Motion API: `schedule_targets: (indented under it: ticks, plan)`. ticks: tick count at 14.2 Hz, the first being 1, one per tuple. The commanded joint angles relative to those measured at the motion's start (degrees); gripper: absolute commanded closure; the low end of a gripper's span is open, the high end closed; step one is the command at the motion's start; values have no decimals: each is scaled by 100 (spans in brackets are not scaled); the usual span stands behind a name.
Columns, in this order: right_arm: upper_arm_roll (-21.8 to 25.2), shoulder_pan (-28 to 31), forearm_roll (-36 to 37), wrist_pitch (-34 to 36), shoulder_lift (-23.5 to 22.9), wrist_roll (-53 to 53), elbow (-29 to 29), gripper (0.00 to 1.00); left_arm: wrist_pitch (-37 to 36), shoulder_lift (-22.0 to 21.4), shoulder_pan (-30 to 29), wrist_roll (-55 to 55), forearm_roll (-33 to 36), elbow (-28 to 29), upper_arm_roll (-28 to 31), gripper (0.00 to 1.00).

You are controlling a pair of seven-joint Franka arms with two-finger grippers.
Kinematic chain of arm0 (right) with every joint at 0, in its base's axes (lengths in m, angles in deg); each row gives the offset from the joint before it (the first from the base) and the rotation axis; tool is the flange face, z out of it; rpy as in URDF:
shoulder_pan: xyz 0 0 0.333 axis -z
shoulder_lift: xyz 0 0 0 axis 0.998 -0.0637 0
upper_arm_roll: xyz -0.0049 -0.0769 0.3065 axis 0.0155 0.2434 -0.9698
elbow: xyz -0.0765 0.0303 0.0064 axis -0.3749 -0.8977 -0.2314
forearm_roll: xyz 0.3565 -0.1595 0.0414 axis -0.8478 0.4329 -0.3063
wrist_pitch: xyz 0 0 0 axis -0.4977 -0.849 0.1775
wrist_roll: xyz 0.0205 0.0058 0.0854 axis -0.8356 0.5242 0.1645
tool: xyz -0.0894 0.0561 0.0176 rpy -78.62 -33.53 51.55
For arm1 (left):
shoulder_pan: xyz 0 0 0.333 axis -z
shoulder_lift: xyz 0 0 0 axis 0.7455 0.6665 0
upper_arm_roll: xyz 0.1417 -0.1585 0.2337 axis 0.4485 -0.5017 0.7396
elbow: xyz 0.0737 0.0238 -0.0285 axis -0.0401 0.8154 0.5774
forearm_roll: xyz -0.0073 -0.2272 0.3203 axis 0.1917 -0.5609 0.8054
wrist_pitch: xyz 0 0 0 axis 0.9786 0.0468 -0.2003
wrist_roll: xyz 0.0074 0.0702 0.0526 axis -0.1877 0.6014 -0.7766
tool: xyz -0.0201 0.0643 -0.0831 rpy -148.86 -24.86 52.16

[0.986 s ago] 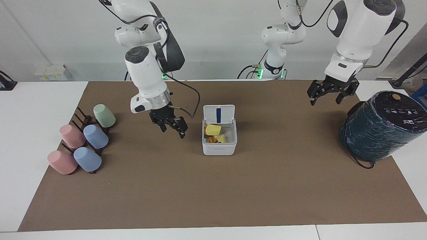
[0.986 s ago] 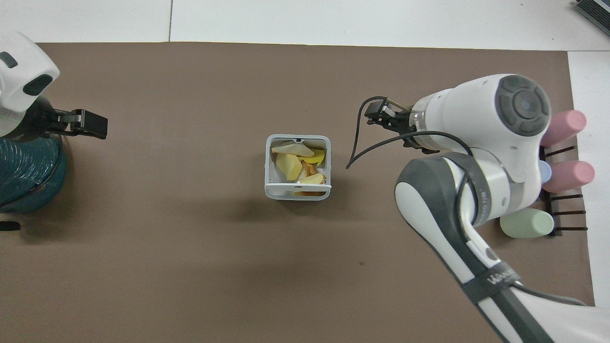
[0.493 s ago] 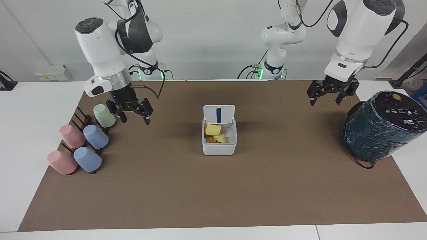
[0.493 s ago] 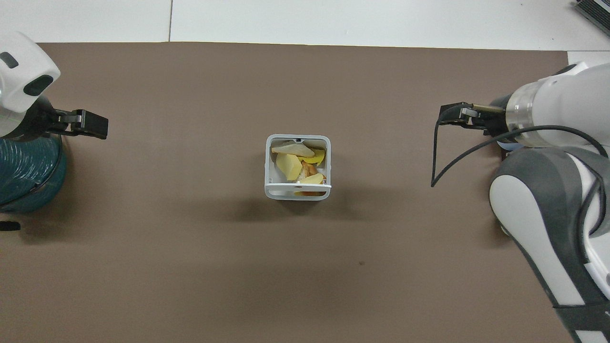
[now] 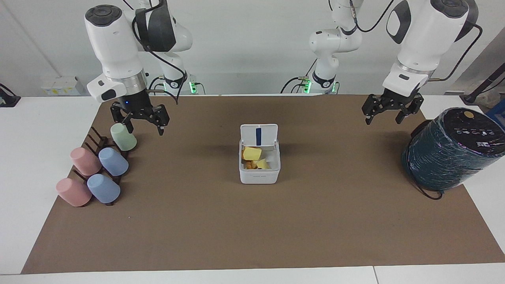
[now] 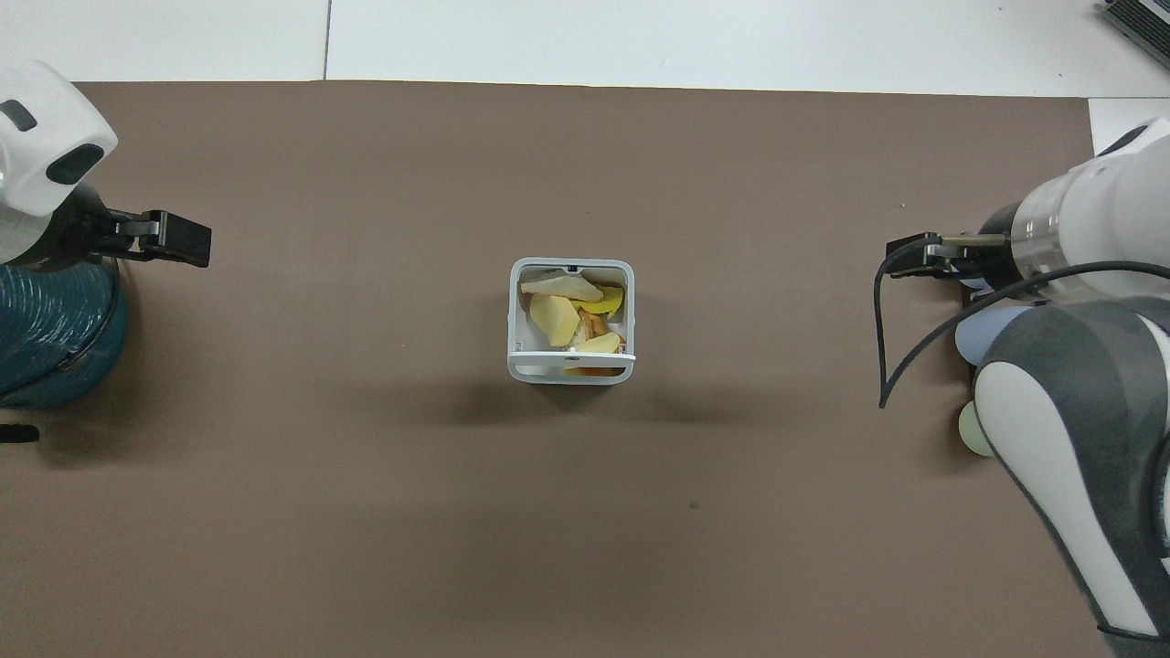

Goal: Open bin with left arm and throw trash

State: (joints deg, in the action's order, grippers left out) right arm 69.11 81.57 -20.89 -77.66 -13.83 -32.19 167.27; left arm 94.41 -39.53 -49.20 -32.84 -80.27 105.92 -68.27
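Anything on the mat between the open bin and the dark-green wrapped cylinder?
Nothing: between the bin and the dark-green cylinder only bare brown mat shows, plainest in the facing view.

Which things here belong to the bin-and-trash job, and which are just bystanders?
Job: bin, lid up; trash inside it; left gripper and right gripper, both open and empty.
Bystanders: pastel cups on their rack; dark-green wrapped cylinder.

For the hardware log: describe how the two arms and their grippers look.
Both arms are glossy white with dark grey joint caps and a silver wrist ring. The left gripper and the right gripper are black, two-fingered, each fed by a loose black cable. Green lights glow at both bases.
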Motion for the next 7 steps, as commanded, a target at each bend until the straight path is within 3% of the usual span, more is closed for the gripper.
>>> schedule_targets:
  ticks: [1, 7]
  plan:
    - [-48, 82, -22, 92, 147, -135, 142, 0, 152, -189, -58, 122, -100, 242, -5, 0]
    - [57, 152, -163, 144, 200, -135, 72, 0, 152, -189, -58, 122, -100, 242, -5, 0]
